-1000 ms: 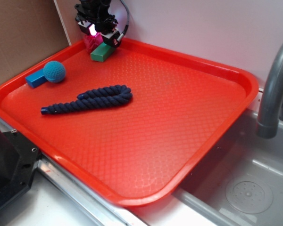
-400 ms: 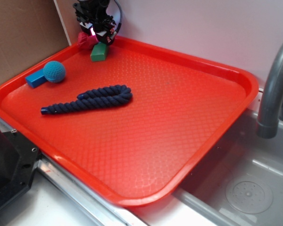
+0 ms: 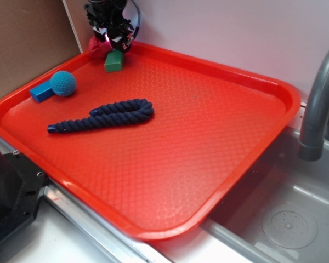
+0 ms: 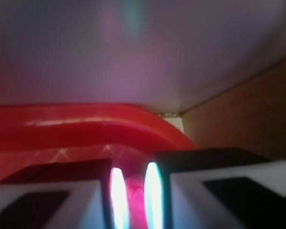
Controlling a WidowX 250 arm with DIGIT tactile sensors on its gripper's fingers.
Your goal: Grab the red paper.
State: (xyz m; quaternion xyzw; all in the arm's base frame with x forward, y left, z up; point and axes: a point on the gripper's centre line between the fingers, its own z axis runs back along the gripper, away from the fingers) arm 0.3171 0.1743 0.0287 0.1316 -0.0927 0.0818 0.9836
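Exterior view: black end effector at far left corner of large orange-red plastic tray, down on small crimson-pink wrinkled paper wad. Green rectangular block just beside, at 5 o'clock of wad. Risk: wad sits against tray rim (little room), could squirt out or tear; fingers may nudge block.

Wrist view: white-edged fingers close together, thin pink strip of paper clamped between. Thin, partial bite, judged liable to slip on lift.
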